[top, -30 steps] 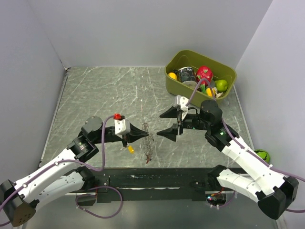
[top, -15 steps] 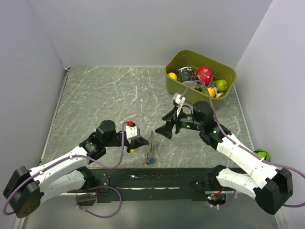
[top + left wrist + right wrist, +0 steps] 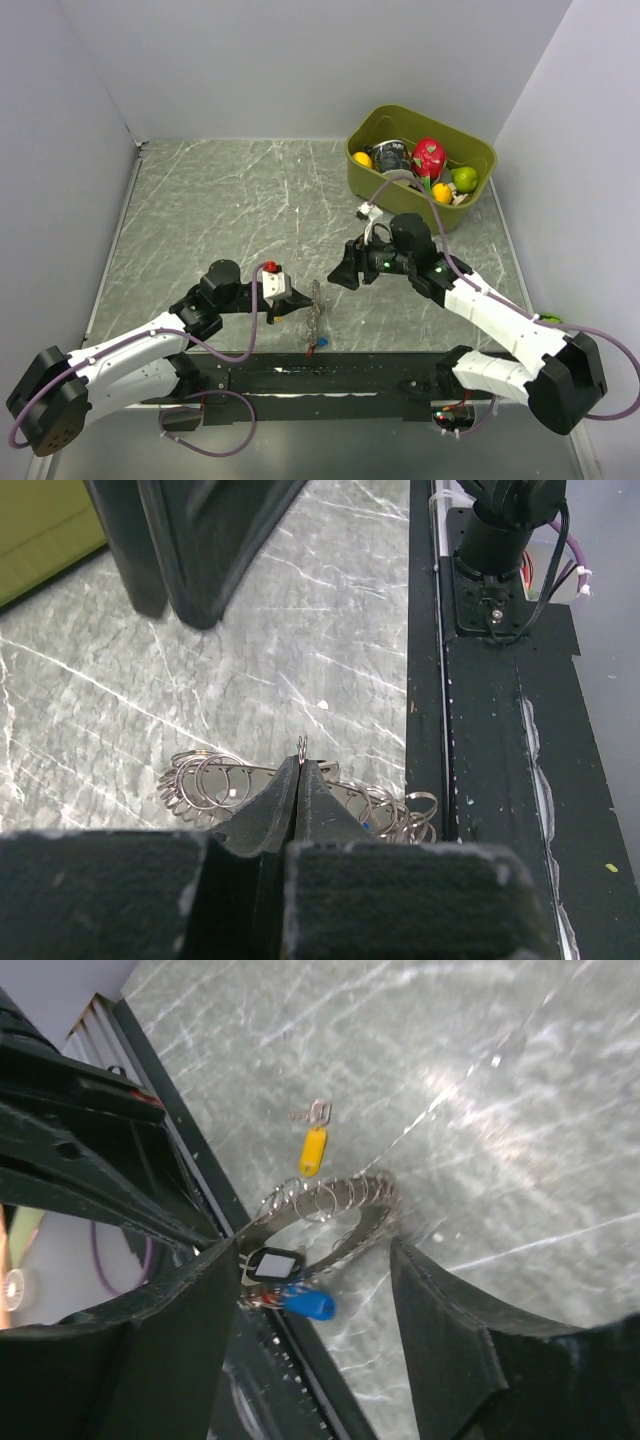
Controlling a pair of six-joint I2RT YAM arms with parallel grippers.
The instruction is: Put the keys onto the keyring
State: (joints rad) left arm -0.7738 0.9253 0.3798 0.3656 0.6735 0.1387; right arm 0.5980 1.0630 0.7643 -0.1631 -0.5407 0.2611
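Observation:
The keyring [image 3: 315,305] is held above the marble table near its front edge, and my left gripper [image 3: 297,300] is shut on it. In the left wrist view a thin wire loop [image 3: 301,748] pokes out between the closed tips, and the ring's coils [image 3: 205,780] fan out behind. My right gripper [image 3: 345,275] is open just right of the ring. In the right wrist view its open gripper [image 3: 315,1250] straddles the keyring [image 3: 330,1198]. A black tag [image 3: 272,1263] and a blue-capped key [image 3: 308,1304] sit at the ring's near end. The yellow-capped key [image 3: 313,1150] lies loose beyond the ring.
An olive bin [image 3: 476,150] of toy fruit and cans stands at the back right. A black rail [image 3: 330,378] runs along the table's near edge, just below the keyring. Grey walls close the left, back and right sides. A green object [image 3: 548,323] lies off the table at right.
My left gripper has moved down and now holds the keyring. My right gripper has swung down.

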